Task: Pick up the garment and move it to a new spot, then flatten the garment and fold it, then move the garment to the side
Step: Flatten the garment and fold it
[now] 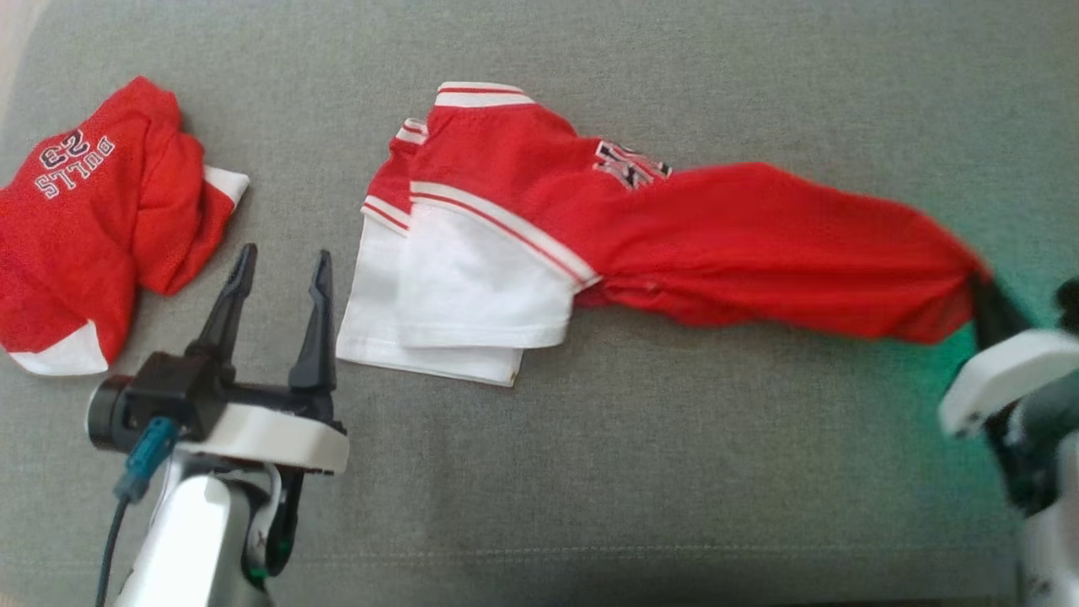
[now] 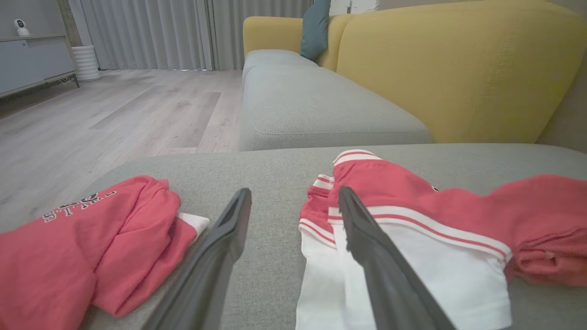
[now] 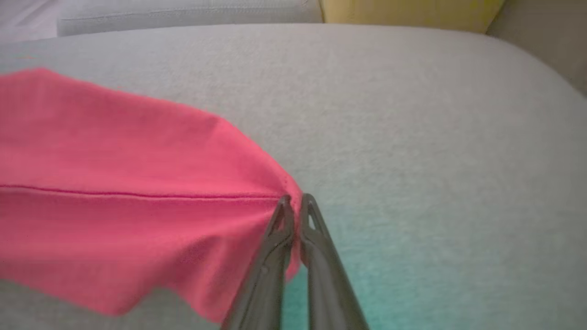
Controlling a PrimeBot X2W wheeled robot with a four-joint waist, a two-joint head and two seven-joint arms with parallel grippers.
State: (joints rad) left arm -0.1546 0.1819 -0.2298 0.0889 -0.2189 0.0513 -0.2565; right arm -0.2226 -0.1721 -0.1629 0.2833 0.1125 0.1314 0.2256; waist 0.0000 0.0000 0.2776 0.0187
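Red cotton with white trim, the garment [image 1: 759,244] lies stretched sideways across the middle of the grey cushion [image 1: 674,489]. Its white-hemmed end rests flat near the cushion's centre, folded over itself in two layers, with a dark printed crest partly creased into the red cloth beside it. From there the red body runs out in a long taut tongue toward the cushion's right side, where it narrows to a pinched corner. My right end effector [image 3: 297,201] has that corner: its two dark fingers are pressed together with the red fabric gathered between their tips, and a seam line runs straight into the grip. A green glow tints the cushion just beneath it. My left end effector [image 1: 283,257] hovers over the cushion's left half, just beside the white hem, with its fingers spread apart and nothing between them. A second red shirt [image 1: 93,219] with white lettering lies crumpled at the cushion's left edge, apart from the garment
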